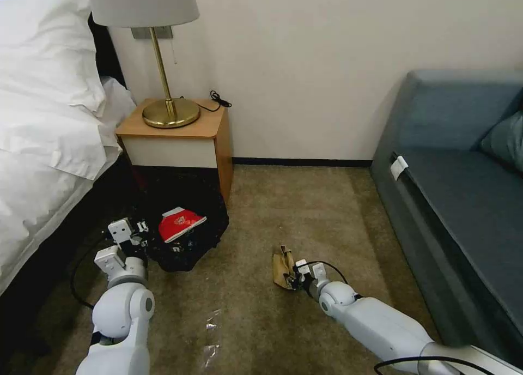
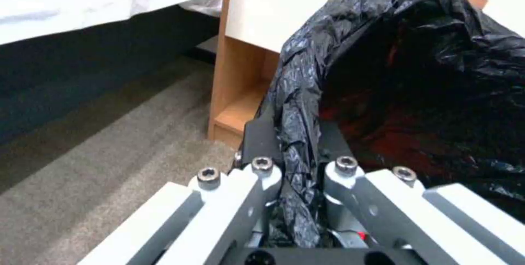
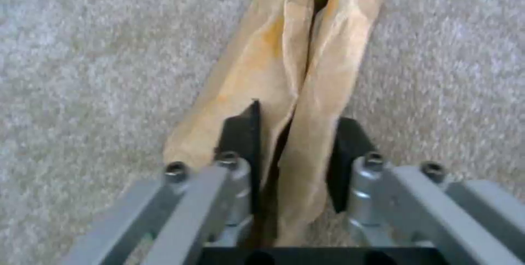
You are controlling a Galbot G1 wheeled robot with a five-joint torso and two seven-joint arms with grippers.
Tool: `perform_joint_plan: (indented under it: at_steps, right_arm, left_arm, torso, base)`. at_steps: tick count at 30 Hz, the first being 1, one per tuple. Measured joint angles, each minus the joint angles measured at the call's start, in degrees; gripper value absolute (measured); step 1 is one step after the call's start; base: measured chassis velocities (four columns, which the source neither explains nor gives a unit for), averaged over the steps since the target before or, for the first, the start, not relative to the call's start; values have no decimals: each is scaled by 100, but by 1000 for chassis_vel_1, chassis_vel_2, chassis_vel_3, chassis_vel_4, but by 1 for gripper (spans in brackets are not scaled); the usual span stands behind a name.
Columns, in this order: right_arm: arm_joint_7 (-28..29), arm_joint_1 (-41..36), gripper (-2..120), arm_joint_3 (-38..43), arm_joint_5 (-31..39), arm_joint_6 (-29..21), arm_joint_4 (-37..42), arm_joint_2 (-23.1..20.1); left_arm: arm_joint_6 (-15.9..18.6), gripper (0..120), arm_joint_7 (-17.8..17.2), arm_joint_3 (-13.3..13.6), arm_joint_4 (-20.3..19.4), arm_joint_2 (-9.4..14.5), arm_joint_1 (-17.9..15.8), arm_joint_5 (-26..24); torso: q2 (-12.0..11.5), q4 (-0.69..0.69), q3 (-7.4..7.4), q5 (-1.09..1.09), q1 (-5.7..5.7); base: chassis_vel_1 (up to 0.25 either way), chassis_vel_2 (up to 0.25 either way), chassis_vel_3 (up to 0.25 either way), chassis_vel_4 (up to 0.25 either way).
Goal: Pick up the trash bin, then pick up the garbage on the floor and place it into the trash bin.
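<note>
— Where is your left gripper (image 2: 298, 162)?

— Low beside the bed (image 1: 43, 119), in front of the nightstand (image 1: 180, 138). My two black pads are pressed together on the crinkled black rim of the trash bin (image 1: 188, 239), with the bag's folded edge pinched between them. The left wrist view shows the liner bulging up past the fingers (image 2: 260, 133), with the nightstand's wooden side just behind it.

— Anything in the bin?

— A red-and-white snack packet (image 1: 181, 223) lies down inside it, tilted.

— And the right gripper (image 3: 293, 150)?

— Down at the carpet (image 1: 305, 200), in the open floor between the nightstand and the blue sofa (image 1: 463, 162). Its pads are closing on a crumpled brown paper piece (image 1: 283, 268). In the right wrist view the paper runs up between the pads as a long creased fold, with yellowish patches, and carpet lies on both sides.

— Is the paper touching the floor?

— I cannot tell.

— Anything else on the floor?

— Something clear and shiny (image 1: 210, 339) lies on the carpet between my two arms; I cannot make out what it is.
</note>
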Motion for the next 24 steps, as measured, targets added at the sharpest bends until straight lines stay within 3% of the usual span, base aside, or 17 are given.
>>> perform_joint_plan:
  at_steps: [2,6,24]
  right_arm:
    - [8,-2,9,-5,-14,19,16,-13]
    - [11,-17,0,-2,-44,45,15,-11]
    - [43,-20,0,308,-237,207,69,22]
  left_arm:
    - [-5,4,4,-1,29,1,-42,-15]
    - [-5,4,5,5,49,5,-72,-22]
    - [-5,4,-4,40,91,10,-139,-44]
  torso:
    - [0,-1,0,0,0]
    - [0,-1,0,1,0]
    - [0,-1,0,1,0]
  base:
    - [0,0,0,0]
    - [0,0,0,0]
    - [0,0,0,0]
